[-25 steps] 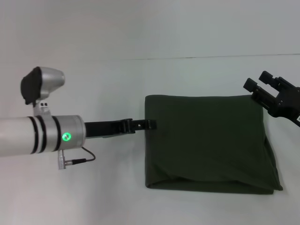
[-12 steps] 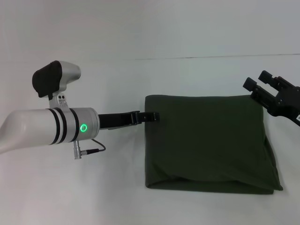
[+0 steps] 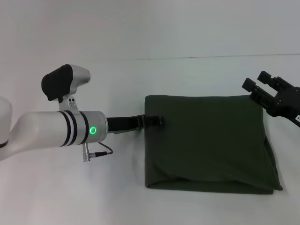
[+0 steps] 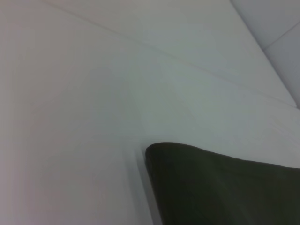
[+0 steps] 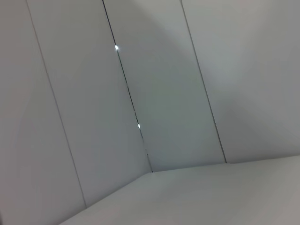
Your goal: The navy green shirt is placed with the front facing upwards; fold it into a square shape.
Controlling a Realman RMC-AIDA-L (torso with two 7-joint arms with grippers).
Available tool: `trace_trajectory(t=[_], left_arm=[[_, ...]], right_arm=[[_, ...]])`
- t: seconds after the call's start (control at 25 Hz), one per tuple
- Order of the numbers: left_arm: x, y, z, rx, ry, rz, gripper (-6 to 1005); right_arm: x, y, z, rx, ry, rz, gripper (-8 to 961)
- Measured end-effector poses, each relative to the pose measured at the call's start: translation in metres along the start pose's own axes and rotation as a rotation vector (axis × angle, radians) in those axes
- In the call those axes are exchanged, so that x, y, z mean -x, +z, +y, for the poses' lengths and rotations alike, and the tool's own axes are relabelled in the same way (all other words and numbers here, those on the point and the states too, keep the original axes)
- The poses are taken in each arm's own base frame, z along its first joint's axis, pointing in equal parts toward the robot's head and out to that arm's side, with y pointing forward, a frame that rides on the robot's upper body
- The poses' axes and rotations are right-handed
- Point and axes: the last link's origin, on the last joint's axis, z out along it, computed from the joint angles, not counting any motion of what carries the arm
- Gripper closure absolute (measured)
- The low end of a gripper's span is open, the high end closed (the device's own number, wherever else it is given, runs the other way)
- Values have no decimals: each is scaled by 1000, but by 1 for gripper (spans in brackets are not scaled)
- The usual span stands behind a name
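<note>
While my left hand, gripper open, is reaching over the navy green shirt, I am keeping edges aligned; right hand released.

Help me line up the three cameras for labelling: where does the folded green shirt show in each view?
Head view: the navy green shirt lies folded in the lower middle to right, the left hand at its left edge, the right hand above its far right corner.
Left wrist view: one shirt corner fills the lower right.
Right wrist view: not in it; only pale panels.
Shared landmark: the white table.
</note>
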Motion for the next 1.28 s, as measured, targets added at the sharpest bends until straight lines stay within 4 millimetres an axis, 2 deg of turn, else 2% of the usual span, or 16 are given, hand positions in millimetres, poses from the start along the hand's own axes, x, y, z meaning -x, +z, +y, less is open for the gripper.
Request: trace_trajectory(t=[0.84, 1.28], left_arm=[[1, 8, 12, 31, -11, -17, 116], [2, 6, 12, 44, -13, -10, 455]], right_arm=[[0, 0, -3, -19, 0, 7, 300], [2, 0, -6, -22, 11, 9, 300]])
